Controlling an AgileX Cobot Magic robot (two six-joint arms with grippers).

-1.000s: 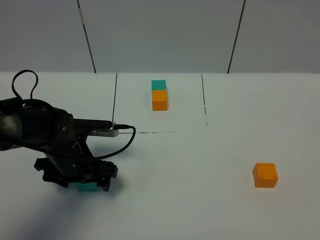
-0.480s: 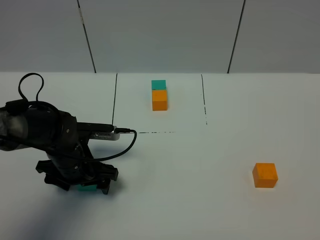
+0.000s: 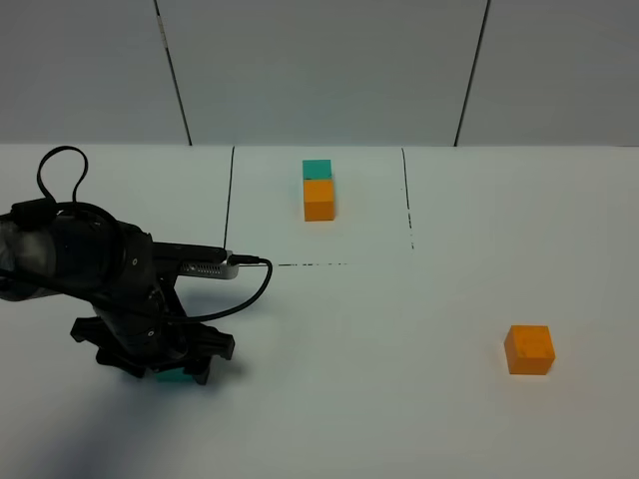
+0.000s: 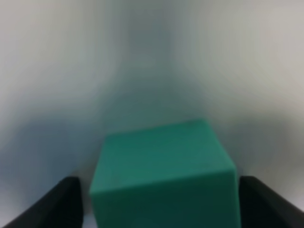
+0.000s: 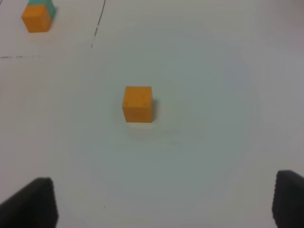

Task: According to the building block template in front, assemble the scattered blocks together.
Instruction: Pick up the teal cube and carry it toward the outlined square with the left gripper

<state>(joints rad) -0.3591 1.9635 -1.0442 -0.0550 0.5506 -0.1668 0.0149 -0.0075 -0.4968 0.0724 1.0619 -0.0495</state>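
Here the left gripper [image 3: 165, 367] straddles the teal cube [image 4: 161, 175] at the near left, jaws close beside it; whether they bite I cannot tell. Squeeze squarely on opposite faces before lifting. The right gripper [image 5: 164, 202] gapes empty off to the side, facing the orange cube [image 5: 137, 103].

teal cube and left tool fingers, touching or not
Cannot tell. In the left wrist view the fingers sit close on both sides of the teal cube, but blur masks any gap; in the exterior high view the left tool mostly hides it.
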